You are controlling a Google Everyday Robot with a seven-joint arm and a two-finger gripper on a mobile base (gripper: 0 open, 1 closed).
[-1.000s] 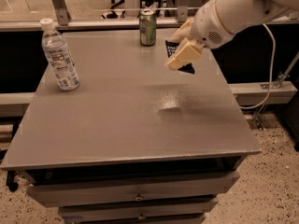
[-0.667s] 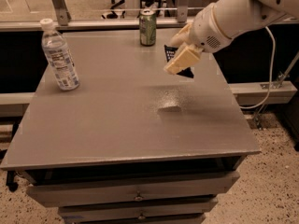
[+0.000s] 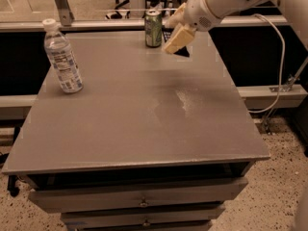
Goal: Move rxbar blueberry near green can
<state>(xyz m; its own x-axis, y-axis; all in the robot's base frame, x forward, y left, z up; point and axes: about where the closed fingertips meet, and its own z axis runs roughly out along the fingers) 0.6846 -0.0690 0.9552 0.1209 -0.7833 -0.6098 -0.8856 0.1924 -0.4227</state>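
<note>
Moved since the earlier frames: gripper (image 3: 172, 46) and its load, carried from mid-right of the table toward the far edge, closing on the can. Bottle and can unchanged.

1. Drawers (image 3: 144, 200), front of cabinet, nearest. Closed. Not involved.
2. Table (image 3: 120, 129), grey top. Pale worn patch (image 3: 185, 100) right of centre.
3. Water bottle (image 3: 62, 57), clear, white cap, upright at left edge, well apart from the work. No risk from it.
4. Cable (image 3: 281, 57), pale, hanging at right, clear of the table.
5. Gripper, far right of centre, above the table, just beside the can. Cream fingers (image 3: 179, 35) pinched narrow on the bar.
6. Rxbar blueberry (image 3: 183, 52), dark, held in the pinch. Only a dark corner shows below the fingers, pointing down; it is held clear of the table.
7. Green can (image 3: 153, 29), upright near the far edge, just left of the gripper, apart from it.

Hazards, judged:
- Can knocked over or pushed off the far edge, if the arm goes further left before lowering; the can is slim and the gap is small.
- Bar dropped on its corner from height; it may flop, slide away or strike the can.
- Bar released past the far edge, as the table ends close behind.
</note>
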